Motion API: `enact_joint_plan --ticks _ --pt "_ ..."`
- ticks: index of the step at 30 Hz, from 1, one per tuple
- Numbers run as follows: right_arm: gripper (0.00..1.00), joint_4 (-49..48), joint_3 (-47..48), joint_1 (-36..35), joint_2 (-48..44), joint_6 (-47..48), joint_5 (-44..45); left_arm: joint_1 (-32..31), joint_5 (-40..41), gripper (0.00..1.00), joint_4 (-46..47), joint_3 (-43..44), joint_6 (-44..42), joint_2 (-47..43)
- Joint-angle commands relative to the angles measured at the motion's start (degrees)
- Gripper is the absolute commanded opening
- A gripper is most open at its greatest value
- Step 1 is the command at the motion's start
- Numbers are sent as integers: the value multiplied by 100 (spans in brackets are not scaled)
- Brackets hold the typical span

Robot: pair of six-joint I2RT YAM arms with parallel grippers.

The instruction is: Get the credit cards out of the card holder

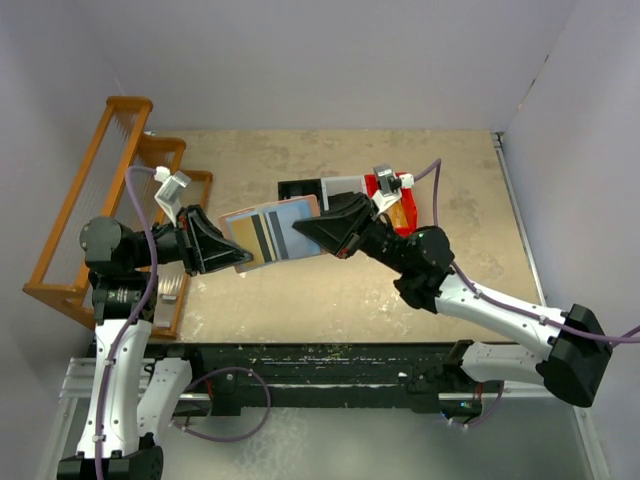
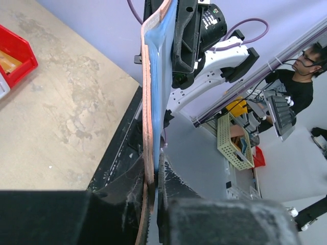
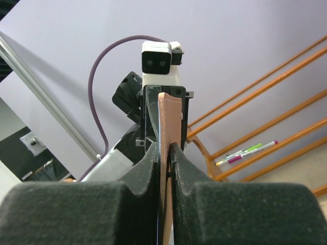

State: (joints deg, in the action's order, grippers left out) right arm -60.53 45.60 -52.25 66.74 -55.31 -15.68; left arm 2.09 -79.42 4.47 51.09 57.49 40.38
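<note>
Top external view: above the table [image 1: 460,270], the left gripper [image 1: 243,260] and right gripper [image 1: 302,233] hold the card holder [image 1: 298,213] spread open in the air between them, each pinching one end. Both wrist views confirm it: the left fingers [image 2: 134,186] are pressed onto the salmon-and-blue edge, and the right fingers [image 3: 180,158] are clamped on the pink flap. A pale credit card with a dark stripe [image 1: 264,234] sits against the open face, apparently not yet drawn out. Whether the tan panel beside it is the second card or bare leather cannot be told. Farther back, something flat and orange lies in the red bin [image 1: 383,184], too small to identify. By this evidence the holder is opened, but at least one card is yet to be removed.
</note>
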Motion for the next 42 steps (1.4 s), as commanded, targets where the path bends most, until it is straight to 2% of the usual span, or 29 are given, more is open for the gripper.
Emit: enact_joint_plan --ticks 1,3,5,9,11,15,17,20,22,28,32,35,42 --pt "8 -472 -26 -40 -134 -88 105 -15 -56 6 441 66 189 -20" --pt "29 -130 -34 -20 -219 -160 -64 -15 -61 2 436 76 176 -16" --pt "50 522 17 54 -471 41 139 -15 -88 0 425 88 168 1" --pt "71 2830 633 161 -1117 963 960 -15 -122 0 -48 273 -234 47" --pt "75 3889 1064 171 -1359 1370 1408 -15 -76 0 -622 452 -747 75" --pt "73 5231 2073 173 -1481 1836 1692 -15 258 0 -2200 918 -2251 331" --pt "71 5207 2226 165 -1398 2004 1627 -15 552 0 -3105 1195 -2991 498" --pt "66 5069 2353 151 -952 1862 664 -15 794 0 -3791 1339 -3655 724" --pt "65 4942 2424 87 -524 1776 -38 -15 866 0 -3979 1345 -3867 800" --pt "60 4790 2683 -202 539 1785 -1018 -15 871 0 -4451 1396 -4404 886" --pt "54 4825 2698 -194 797 1782 -1260 -15 601 0 -4626 1459 -4555 941" --pt "53 4769 2590 -198 787 1655 -1529 -14 439 1 -4665 1465 -4612 908" --pt "51 4941 2562 -189 697 1747 -1480 -15 31 1 -4747 1528 -4675 904"
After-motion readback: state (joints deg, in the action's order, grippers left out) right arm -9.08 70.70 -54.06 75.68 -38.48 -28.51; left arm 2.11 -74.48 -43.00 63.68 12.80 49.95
